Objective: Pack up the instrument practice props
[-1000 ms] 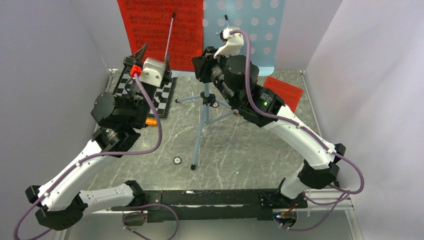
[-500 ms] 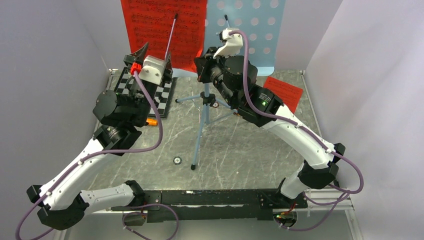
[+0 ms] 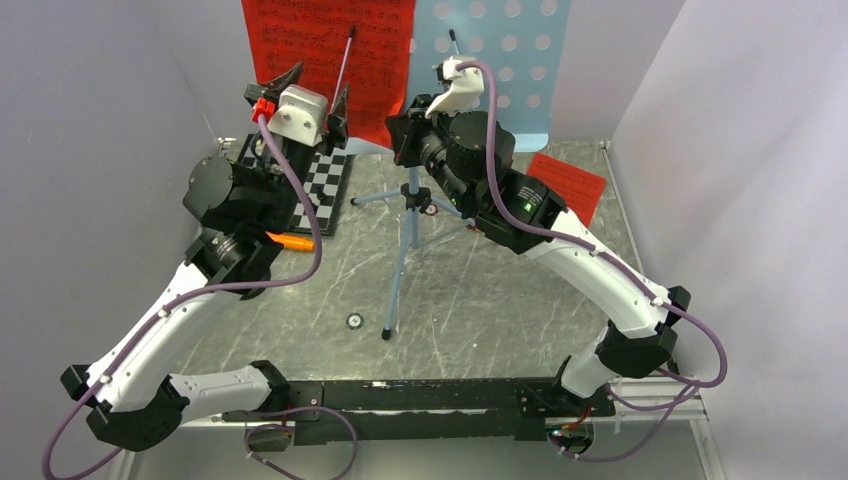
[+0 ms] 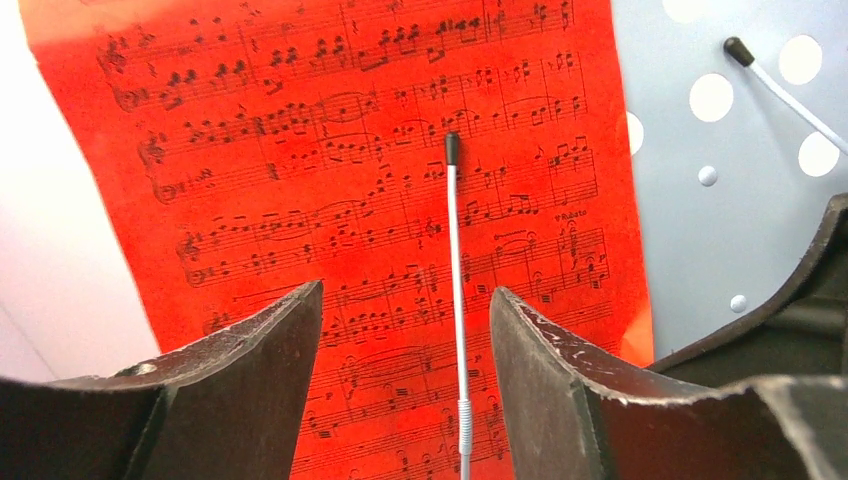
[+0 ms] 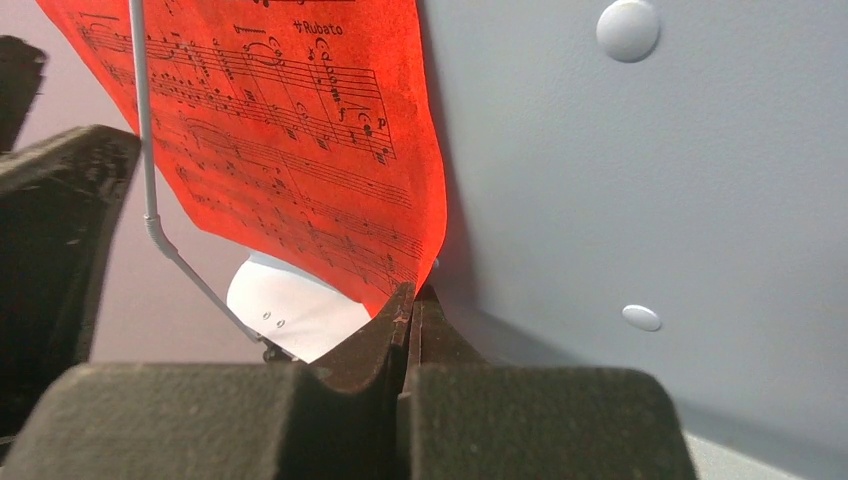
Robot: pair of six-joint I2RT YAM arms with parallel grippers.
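The left arm (image 3: pixel 170 320) climbs from its near-left base, elbow out to the left, and reaches up toward the far left. The left gripper (image 3: pixel 315 85) (image 4: pixel 405 300) is held high and points away, its jaws well apart. The right arm (image 3: pixel 590 265) rises from the near-right base, bends at the right edge and stretches to the far middle, where the right gripper (image 3: pixel 398 128) (image 5: pixel 412 300) has its fingers pressed flat together.

A robot lab cell: plain white walls (image 3: pixel 100 100) around a marbled table (image 3: pixel 480 290) bearing two arms (image 3: pixel 590 270).
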